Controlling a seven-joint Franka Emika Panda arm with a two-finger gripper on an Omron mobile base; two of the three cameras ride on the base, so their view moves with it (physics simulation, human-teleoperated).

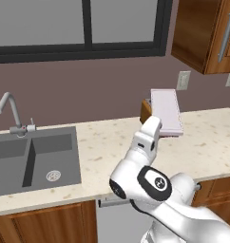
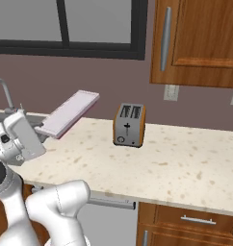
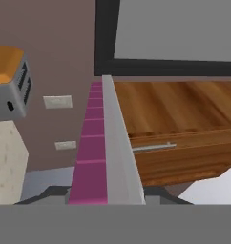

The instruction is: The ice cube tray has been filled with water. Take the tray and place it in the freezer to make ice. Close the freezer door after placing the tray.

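The thin, flat, pale lavender-white ice cube tray [image 2: 71, 113] is held off the speckled beige stone surface [image 2: 176, 158], tilted, its far end raised toward the wall. In the hand view the tray [image 3: 105, 143] runs lengthwise away from the camera, turned on edge, a row of magenta compartments beside a pale grey rim. The fingers [image 3: 108, 198] are clenched on the near end of the tray; their tips are mostly hidden behind it. In the left base view the tray [image 1: 166, 112] sits above the white wrist, partly covering the toaster. The silver two-slot toaster with orange-brown sides [image 2: 129, 125] stands upright on the surface, near the mauve back wall and apart from the tray. A dark grey double-basin sink [image 1: 33, 159] is set into the surface at left, with a curved metal faucet [image 1: 11, 113] behind it. A dark-framed window [image 1: 83, 26] spans the wall above. Wooden upper cabinets with bar handles [image 2: 198, 41] hang at right, white wall outlets [image 2: 171, 92] below them. Wooden base cabinets [image 2: 186, 223] sit under the surface.
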